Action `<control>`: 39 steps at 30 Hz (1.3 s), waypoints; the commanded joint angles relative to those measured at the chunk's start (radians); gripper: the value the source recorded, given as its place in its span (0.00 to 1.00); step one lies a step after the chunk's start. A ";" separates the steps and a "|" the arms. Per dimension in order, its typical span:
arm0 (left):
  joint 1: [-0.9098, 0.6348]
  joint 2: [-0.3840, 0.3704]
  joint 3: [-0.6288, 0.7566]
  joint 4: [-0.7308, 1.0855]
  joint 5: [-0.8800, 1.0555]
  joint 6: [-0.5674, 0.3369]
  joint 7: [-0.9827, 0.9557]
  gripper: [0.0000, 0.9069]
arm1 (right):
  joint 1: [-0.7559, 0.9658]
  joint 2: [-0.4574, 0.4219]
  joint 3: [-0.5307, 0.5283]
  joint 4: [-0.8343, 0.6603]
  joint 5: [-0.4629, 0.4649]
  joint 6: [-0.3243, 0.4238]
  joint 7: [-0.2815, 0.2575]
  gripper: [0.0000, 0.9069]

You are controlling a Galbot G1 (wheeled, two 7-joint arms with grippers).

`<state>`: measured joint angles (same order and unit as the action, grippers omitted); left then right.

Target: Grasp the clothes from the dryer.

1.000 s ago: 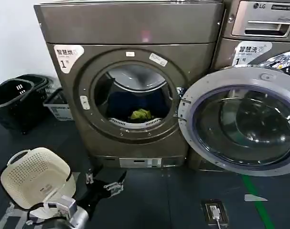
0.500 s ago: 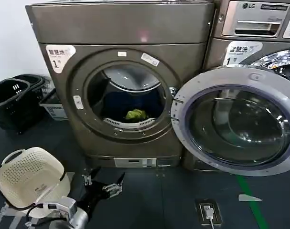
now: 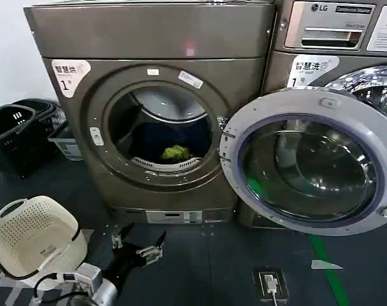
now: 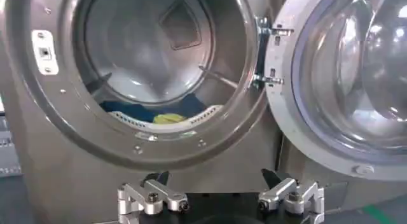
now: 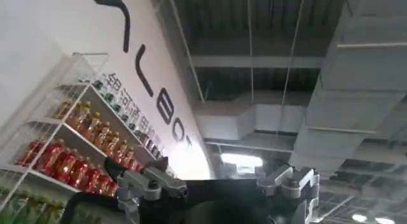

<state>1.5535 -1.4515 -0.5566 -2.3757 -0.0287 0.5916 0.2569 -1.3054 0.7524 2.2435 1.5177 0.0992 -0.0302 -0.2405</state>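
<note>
the left gripper (image 3: 137,242) is hanging low at the bottom left of the head view, its arm (image 3: 94,287) reaching forward, and its two fingers (image 4: 151,196) are standing wide apart with nothing between them. the right gripper (image 5: 216,181) is pointing upward, its fingers (image 5: 289,181) also spreading apart and empty.

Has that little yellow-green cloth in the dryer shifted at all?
No. The clothes still lie just behind the pale lip of the dryer drum.
</note>
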 commanded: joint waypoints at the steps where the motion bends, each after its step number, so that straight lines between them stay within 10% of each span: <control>1: 0.002 -0.001 0.000 -0.001 0.021 0.001 0.002 1.00 | 0.001 -0.002 -0.001 -0.008 -0.019 0.017 0.008 1.00; 39: -0.011 0.011 -0.006 -0.010 0.054 0.009 0.009 1.00 | -0.016 -0.006 0.019 0.001 0.051 0.034 -0.017 1.00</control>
<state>1.5449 -1.4403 -0.5633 -2.3881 0.0235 0.6008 0.2651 -1.3232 0.7463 2.2617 1.5195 0.1496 0.0063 -0.2579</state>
